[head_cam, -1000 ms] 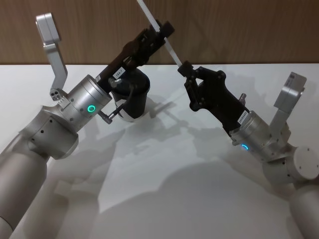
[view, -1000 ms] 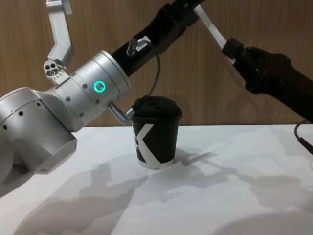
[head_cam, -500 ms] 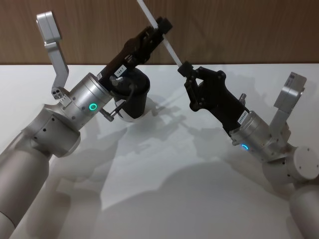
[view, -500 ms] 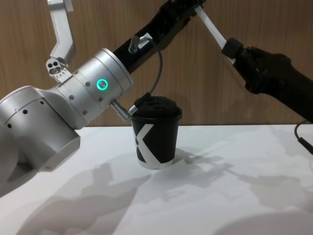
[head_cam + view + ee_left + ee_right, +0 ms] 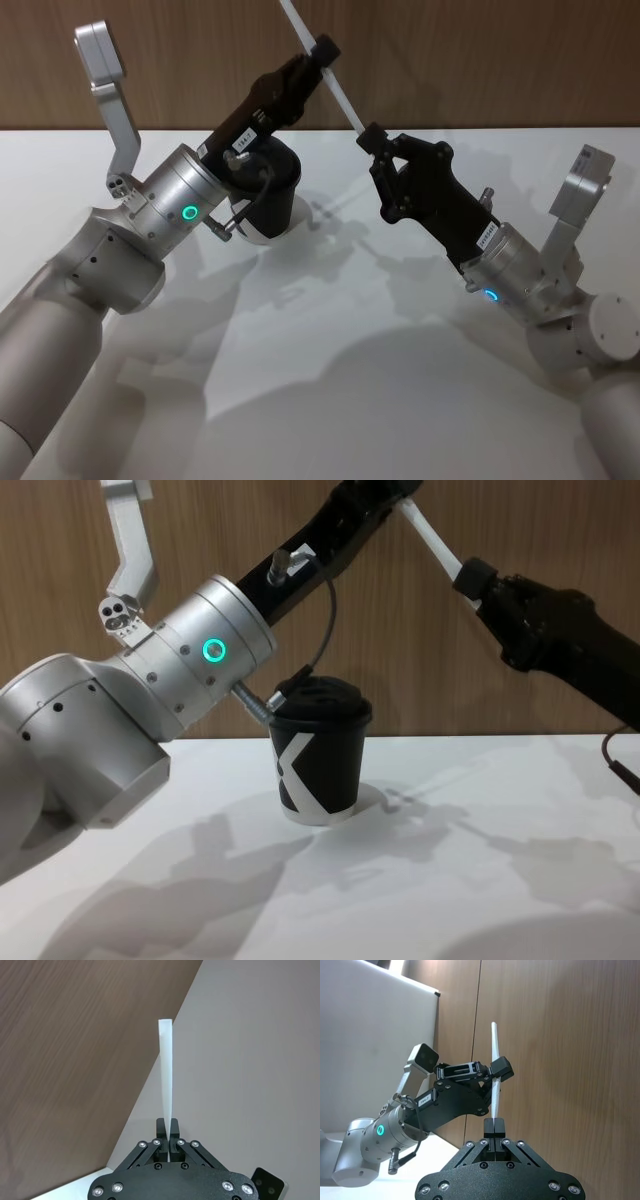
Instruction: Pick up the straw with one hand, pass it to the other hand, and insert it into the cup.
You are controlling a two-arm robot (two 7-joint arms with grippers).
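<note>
Straw (image 5: 345,98), tilted, held by L gripper (image 5: 325,47) & R gripper (image 5: 368,133)

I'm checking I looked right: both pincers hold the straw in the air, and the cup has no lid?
No: the cup wears its black lid, as the chest view shows. The left pincer and right pincer both hold the straw in the air.

A white table (image 5: 300,400), softly shadowed, before a brown wood-panelled wall (image 5: 500,60)
</note>
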